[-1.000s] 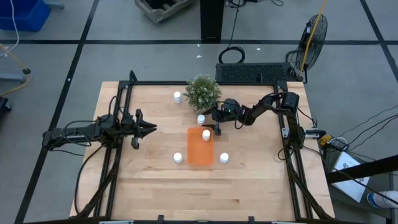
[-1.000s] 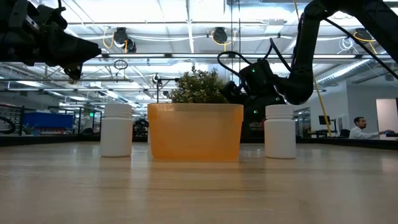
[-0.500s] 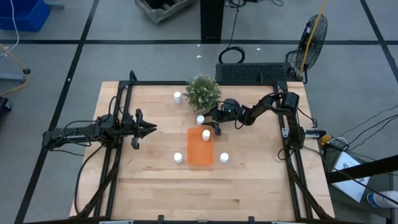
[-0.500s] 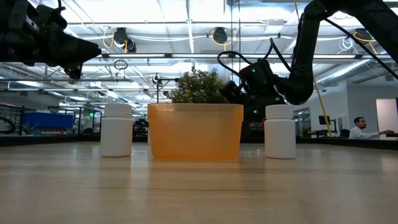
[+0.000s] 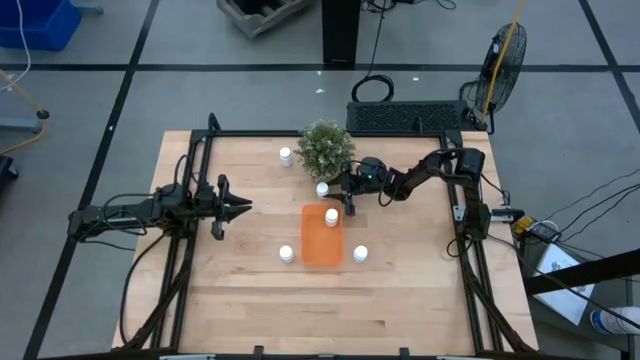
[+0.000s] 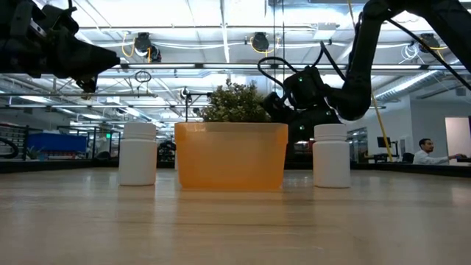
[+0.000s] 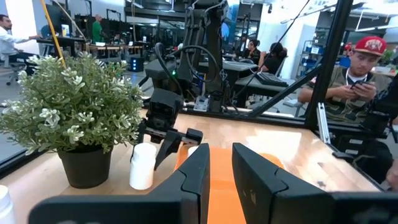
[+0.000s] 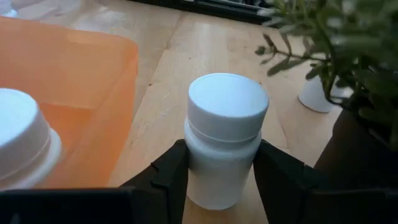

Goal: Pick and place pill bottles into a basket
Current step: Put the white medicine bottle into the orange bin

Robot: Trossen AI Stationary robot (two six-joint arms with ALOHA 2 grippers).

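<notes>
The orange tray (image 5: 320, 240) lies at the table's middle with one white pill bottle (image 5: 331, 216) standing in its far end. Another bottle (image 5: 323, 190) stands on the table between the tray and the potted plant (image 5: 326, 148). My right gripper (image 5: 338, 196) is open and low at this bottle; in the right wrist view the bottle (image 8: 222, 146) stands upright between its two fingers. Other bottles stand at the far left of the plant (image 5: 286, 155) and on either side of the tray's near end (image 5: 287, 253) (image 5: 360, 254). My left gripper (image 5: 246, 207) is slightly open and empty, left of the tray. My right gripper has one finger (image 8: 173, 171) on each side of the bottle's body (image 8: 217, 180), below the cap, coming level from the table's right. I cannot tell whether the fingers touch it. The bottle stands upright on the table.
The potted plant (image 8: 348, 68) stands right behind the bottle that my right gripper is at. The tray's wall (image 8: 118, 81) is close on the bottle's other side. A black frame (image 5: 200, 140) runs round the table. People (image 7: 360, 68) sit beyond the table.
My right gripper has hardly moved from its place at the bottle beside the plant. The bottles and the tray have stayed where they were.
</notes>
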